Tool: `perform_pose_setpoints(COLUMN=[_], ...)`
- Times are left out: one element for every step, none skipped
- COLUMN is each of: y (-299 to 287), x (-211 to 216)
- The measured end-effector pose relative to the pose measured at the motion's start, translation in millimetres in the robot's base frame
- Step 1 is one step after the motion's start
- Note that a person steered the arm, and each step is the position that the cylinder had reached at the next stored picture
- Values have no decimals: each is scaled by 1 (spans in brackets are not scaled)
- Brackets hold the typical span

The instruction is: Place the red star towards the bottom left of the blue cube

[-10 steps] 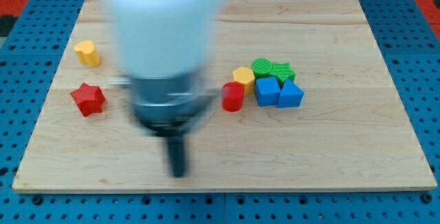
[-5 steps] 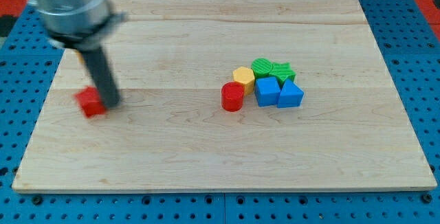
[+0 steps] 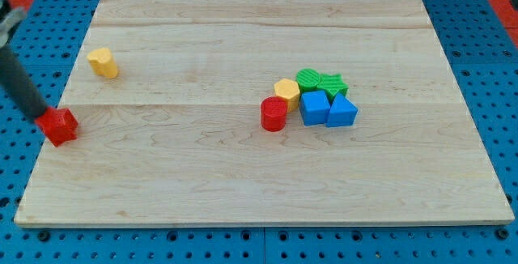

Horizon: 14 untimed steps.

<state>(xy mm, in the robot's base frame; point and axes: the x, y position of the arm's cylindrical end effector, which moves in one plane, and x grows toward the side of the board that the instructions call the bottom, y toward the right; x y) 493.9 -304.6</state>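
Observation:
The red star [image 3: 60, 125] sits at the board's left edge, partly overhanging it. My tip [image 3: 40, 117] touches the star's upper left side; the dark rod slants up toward the view's left edge. The blue cube [image 3: 314, 108] lies right of the board's centre, far to the right of the star. A blue triangular block [image 3: 342, 112] touches the cube's right side.
A red cylinder [image 3: 273, 114] stands just left of the blue cube. A yellow hexagon block [image 3: 286, 91] and two green blocks [image 3: 308, 79] [image 3: 333, 83] sit above the cube. A yellow block [image 3: 103, 61] lies at the upper left. The wooden board [image 3: 259, 183] lies on a blue pegboard.
The rod swept from the board's middle to the far left. The red star slid left to the board's edge.

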Motion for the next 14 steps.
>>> perform_pose_setpoints(y=[11, 39, 55, 119, 172, 237, 252, 238, 238, 249, 276, 304, 263, 221], x=[23, -11, -32, 3, 48, 27, 13, 2, -23, -12, 46, 51, 39, 12])
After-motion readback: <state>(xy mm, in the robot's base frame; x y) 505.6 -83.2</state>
